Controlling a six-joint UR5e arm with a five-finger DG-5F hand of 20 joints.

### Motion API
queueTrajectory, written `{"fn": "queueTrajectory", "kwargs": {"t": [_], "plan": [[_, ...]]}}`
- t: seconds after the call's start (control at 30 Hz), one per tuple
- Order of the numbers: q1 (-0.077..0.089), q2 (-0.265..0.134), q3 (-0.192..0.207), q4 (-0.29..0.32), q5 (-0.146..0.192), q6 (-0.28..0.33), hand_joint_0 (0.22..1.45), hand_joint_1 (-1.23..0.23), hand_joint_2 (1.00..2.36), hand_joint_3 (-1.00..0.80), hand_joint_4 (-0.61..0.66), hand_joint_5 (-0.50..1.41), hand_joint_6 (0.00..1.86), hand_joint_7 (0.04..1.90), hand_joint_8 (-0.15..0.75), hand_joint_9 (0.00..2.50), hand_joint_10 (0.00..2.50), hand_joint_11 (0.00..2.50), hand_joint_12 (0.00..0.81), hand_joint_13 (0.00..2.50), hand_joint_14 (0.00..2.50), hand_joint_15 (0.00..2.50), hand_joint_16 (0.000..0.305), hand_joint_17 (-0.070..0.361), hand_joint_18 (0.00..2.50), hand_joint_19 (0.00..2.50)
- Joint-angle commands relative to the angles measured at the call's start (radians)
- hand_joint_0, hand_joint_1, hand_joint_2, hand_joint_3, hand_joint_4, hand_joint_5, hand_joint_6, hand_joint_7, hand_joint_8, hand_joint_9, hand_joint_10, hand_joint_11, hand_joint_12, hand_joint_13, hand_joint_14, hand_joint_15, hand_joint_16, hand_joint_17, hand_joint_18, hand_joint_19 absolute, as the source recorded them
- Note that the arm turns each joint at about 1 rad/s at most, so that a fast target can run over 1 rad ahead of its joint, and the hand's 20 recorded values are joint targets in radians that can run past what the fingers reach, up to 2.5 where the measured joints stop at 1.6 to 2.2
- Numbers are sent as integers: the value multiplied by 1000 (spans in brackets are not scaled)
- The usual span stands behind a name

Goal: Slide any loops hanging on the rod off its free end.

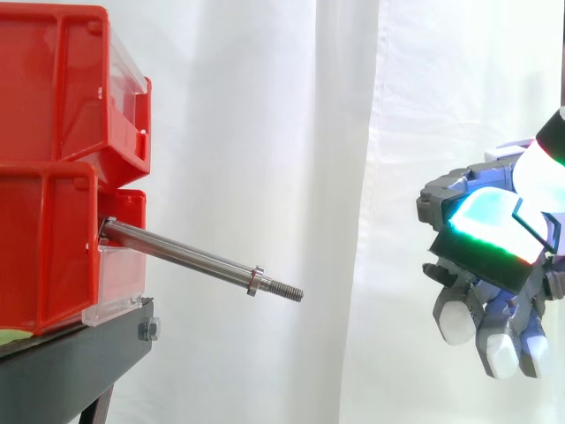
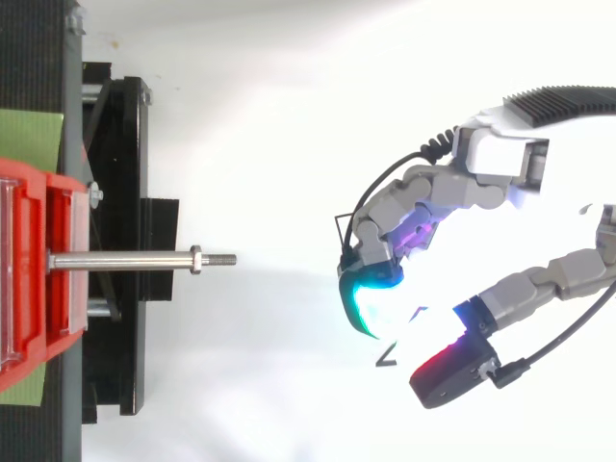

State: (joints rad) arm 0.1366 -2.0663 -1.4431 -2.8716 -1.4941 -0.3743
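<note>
A bare steel rod [image 1: 194,261] sticks out of the lower red bin [image 1: 48,247] and slopes slightly down to the right, ending in a nut [image 1: 254,281] and a threaded free end. I see no loop hanging on it. From above, the rod [image 2: 125,259] points right towards the hand. The hand [image 1: 494,256] hovers well to the right of the rod's tip, at about its height, touching nothing on the stand. In the top view thin dark line pieces show beside the hand [image 2: 452,183], near its cyan pad; what they are is unclear.
Two red bins are stacked on a black stand [image 1: 71,362] at the left, the upper one [image 1: 53,79] jutting out above the rod. A white curtain hangs behind. A wide open gap lies between the rod's tip and the hand. Green tape [image 2: 29,135] marks the stand.
</note>
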Motion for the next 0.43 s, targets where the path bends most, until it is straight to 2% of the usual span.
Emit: {"fn": "queueTrajectory", "kwargs": {"t": [0.0, 0.4], "plan": [[0, 0, 0, 0, 0, 0, 601, -723, 1020, -186, -1, -168, 889, 1154, 325, 790, 7, 196, 334, 952, 7, 180, 50, 114, 1014, 389], [0, 0, 0, 0, 0, 0, 601, -724, 1020, -188, -6, -167, 889, 1146, 324, 792, 6, 193, 332, 956, 7, 178, 50, 113, 1017, 388]]}}
